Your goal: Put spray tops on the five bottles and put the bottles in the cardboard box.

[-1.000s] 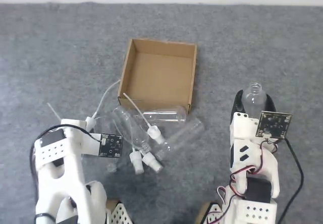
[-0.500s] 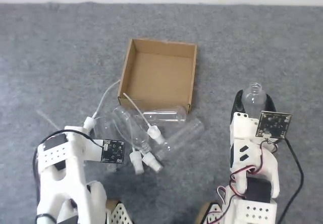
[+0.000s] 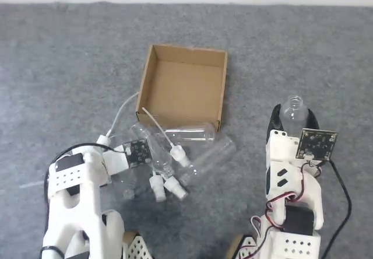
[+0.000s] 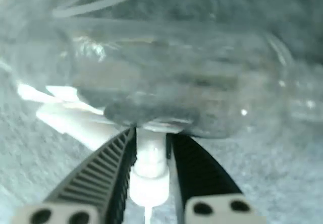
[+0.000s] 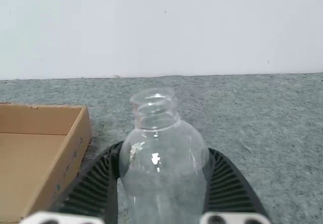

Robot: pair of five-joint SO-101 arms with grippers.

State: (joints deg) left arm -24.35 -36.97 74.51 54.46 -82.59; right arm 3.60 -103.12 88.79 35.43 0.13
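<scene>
My right gripper is shut on an upright clear bottle with a bare, open neck, to the right of the cardboard box. My left gripper is shut on a white spray top, its nose close against a clear bottle lying on its side. In the high view the left gripper is at the left edge of the bottle pile. Loose spray tops lie at the pile's near side.
The box stands open on grey carpet. Another spray top with a long tube lies left of the pile. A bottle lies between the pile and the right arm. A white wall runs behind the carpet.
My left arm has swung right, toward the bottle pile, with the spray top in its grip; the top's thin tube now trails at the near left. The right arm has not moved.
</scene>
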